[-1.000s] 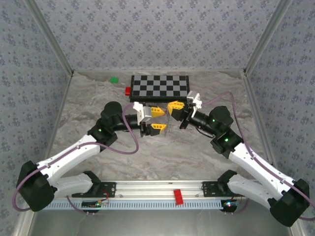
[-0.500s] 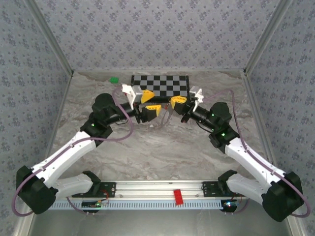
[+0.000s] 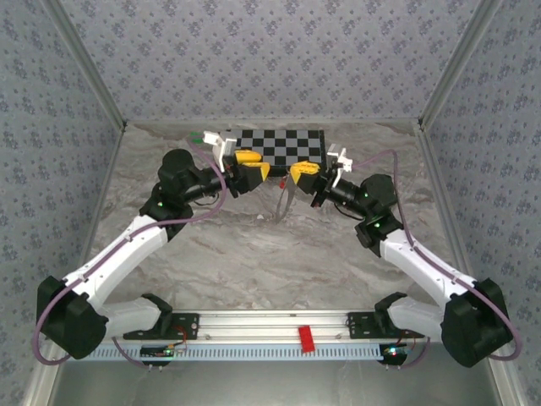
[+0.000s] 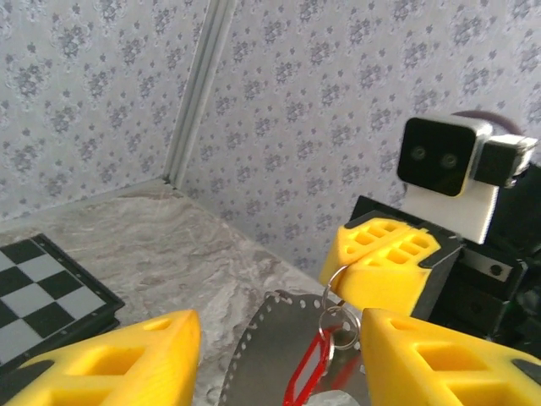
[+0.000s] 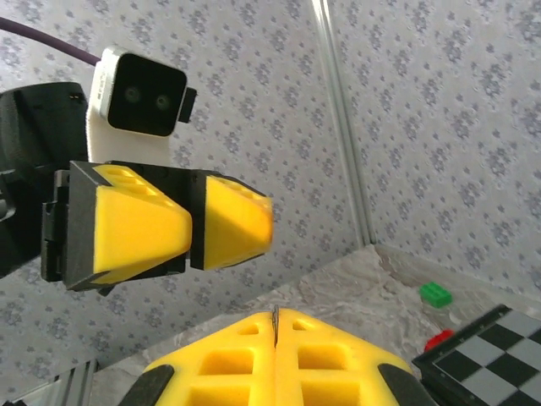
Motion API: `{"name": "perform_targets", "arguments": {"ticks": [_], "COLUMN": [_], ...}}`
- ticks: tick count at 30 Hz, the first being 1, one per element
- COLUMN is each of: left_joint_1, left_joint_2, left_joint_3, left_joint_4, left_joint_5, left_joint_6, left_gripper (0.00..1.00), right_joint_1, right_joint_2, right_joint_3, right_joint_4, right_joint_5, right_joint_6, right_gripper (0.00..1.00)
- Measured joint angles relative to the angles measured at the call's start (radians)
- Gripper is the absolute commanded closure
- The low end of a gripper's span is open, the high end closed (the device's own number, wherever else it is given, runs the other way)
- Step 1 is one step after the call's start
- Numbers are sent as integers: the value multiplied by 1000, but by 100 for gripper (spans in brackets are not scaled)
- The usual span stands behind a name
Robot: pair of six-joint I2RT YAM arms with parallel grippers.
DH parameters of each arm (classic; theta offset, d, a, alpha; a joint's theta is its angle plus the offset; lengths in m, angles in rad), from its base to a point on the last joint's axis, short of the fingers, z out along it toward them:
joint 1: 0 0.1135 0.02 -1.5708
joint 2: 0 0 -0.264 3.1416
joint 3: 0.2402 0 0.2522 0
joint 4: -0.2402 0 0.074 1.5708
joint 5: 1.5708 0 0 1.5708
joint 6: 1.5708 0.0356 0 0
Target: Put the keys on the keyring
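The keyring [image 4: 254,347] hangs above the tabletop [image 3: 254,254]
Right pincer [image 5: 275,317] is clamped shut, seemingly on its top, red clip [image 4: 306,372] dangling; left pincer [image 3: 259,168] gapes partway, empty.

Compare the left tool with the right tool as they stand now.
The left yellow-fingered tool has its jaws apart; the right yellow-fingered tool is shut. The left grips nothing; the right pinches a thin wire ring carrying a small open red clip. Both are raised, facing each other near the black-and-white chessboard.

Grey floral-patterned walls [image 3: 270,59], pale marbled tabletop [image 3: 279,262], metal corner posts [image 3: 85,63].
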Motion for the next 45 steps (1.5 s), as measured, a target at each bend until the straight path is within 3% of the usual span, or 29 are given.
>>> {"name": "perform_targets", "arguments": {"ticks": [12,28,34,39,45], "left_joint_1": [2,-18,-26,-27,-34], "left_joint_2": [56,97,103,113,123], "left_joint_3": [-16,-19,-19,-19,-19], "left_joint_4": [121,210,217,224,236], "left_joint_5": [120,190,195,203,214], "left_joint_6": [-88,-125,-120,-121,-124], "left_gripper": [54,57,65,66,82], "right_joint_1": [-6,0,5,12,21], "right_joint_2": [73,99,103,106,114], "right_joint_3": [-2,-2,-2,-2,-2], "right_joint_4": [214,266,267,271,275], "right_joint_5": [-72,-101,-101,-104,-112], "right_joint_6": [128,158,158,158,158], "right_gripper": [100,100,100,100,100]}}
